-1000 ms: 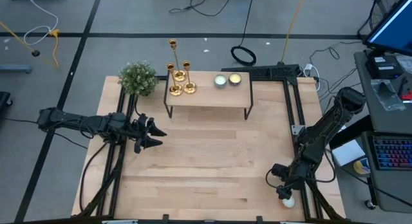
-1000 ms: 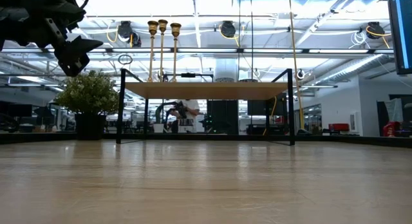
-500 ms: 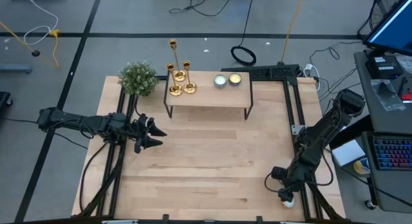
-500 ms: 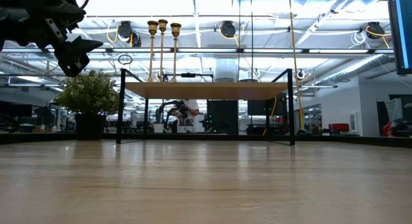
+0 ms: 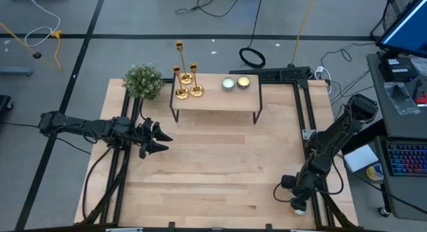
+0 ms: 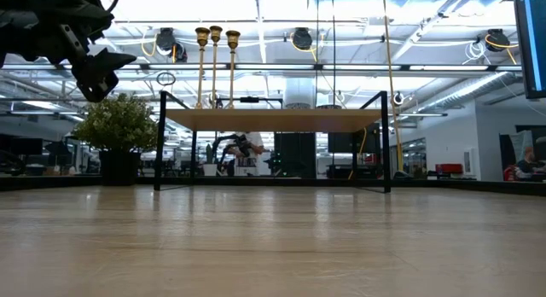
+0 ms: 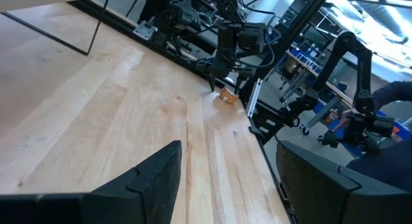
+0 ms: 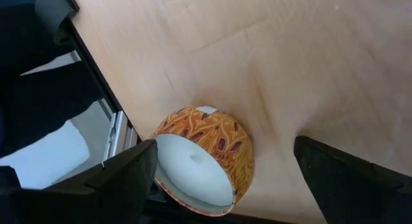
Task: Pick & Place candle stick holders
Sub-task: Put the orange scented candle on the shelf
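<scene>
on the shelf [image 5: 215, 102], candle stick holders [image 5: 186, 85], both grippers open

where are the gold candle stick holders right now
In the high view, the three candle stick holders stand close together on the left end of the small raised shelf at the table's far edge, beside the potted plant.

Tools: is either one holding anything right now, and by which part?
Nothing is held. Left tool is open over bare table; right tool is open around the orange candle, not gripping.
</scene>
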